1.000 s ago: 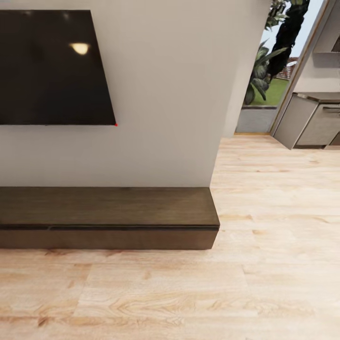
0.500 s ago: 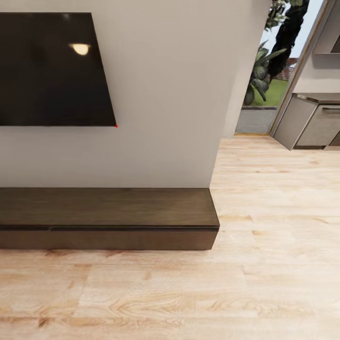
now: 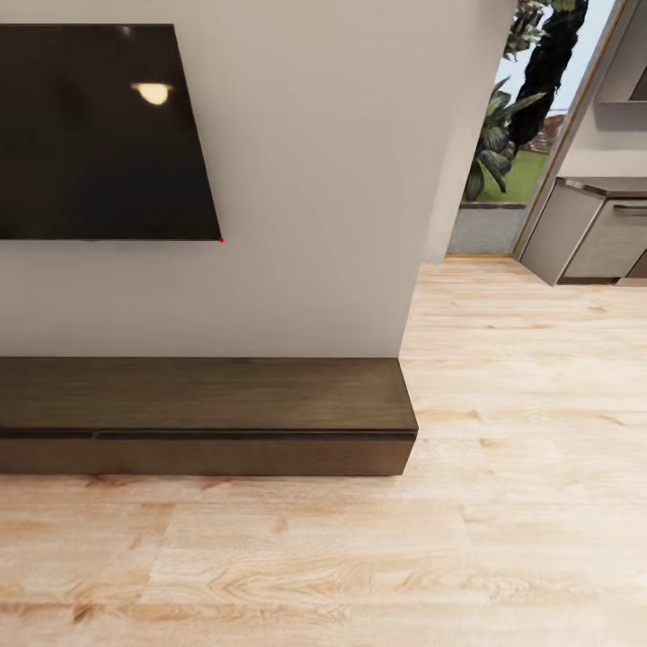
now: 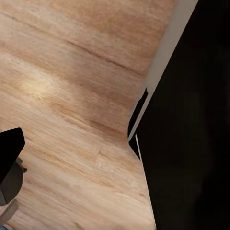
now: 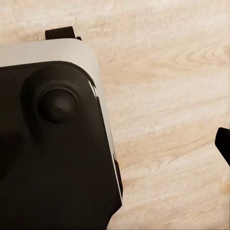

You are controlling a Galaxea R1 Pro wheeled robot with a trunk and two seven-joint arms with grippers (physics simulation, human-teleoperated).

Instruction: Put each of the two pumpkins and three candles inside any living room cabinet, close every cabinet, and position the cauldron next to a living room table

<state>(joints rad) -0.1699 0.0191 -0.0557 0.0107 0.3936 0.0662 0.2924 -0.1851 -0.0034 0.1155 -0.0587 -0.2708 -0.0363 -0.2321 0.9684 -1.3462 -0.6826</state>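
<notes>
Floorboards lie bare nearest, the cabinet beyond them sits shut under the television, and with either hand's grip impossible to tell, fetching a pumpkin or candle seemingly comes next.

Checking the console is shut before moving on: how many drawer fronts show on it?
1 drawer front clearly shows on the cabinet, shut, at its right end; a seam at the left suggests another, cut off by the frame.
</notes>
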